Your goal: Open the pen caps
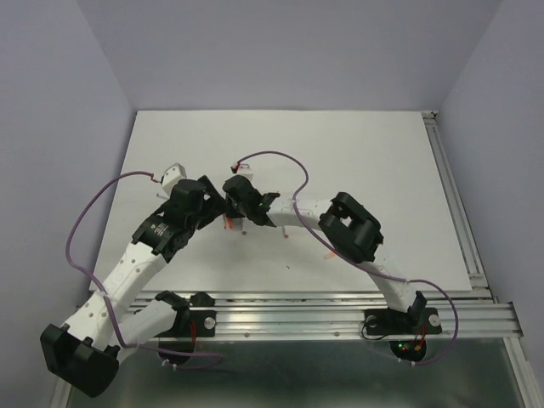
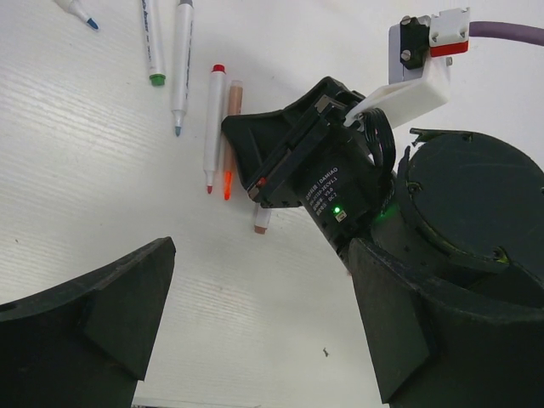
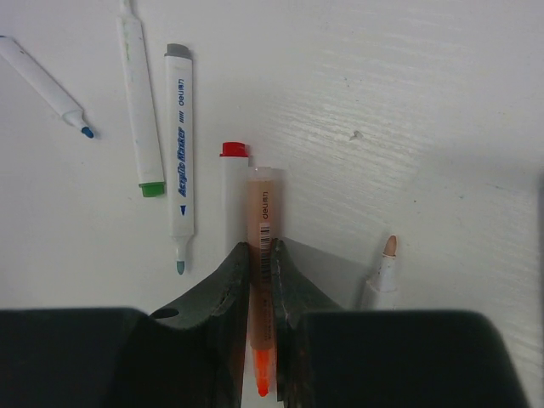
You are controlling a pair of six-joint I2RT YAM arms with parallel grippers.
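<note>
My right gripper [image 3: 261, 251] is shut on a peach-barrelled pen [image 3: 262, 204] lying on the white table; its bare orange tip shows between the fingers. In the left wrist view the same pen [image 2: 231, 136] lies beside a red-tipped pen [image 2: 212, 127], with the right gripper's black body [image 2: 297, 161] over it. My left gripper [image 2: 263, 323] is open and empty, well above the table near the right gripper. In the top view both grippers [image 1: 225, 206] meet at mid-table. No loose pen caps show; the pens in view have bare tips.
Other uncapped pens lie to the left: a grey-ended pen with a teal tip [image 3: 179, 170], a green-ended pen [image 3: 143, 110], a blue-tipped pen [image 3: 51, 89], a red-ended pen [image 3: 233, 178]. A peach-tipped pen [image 3: 382, 272] lies to the right. A metal rail [image 1: 340, 306] runs along the near edge.
</note>
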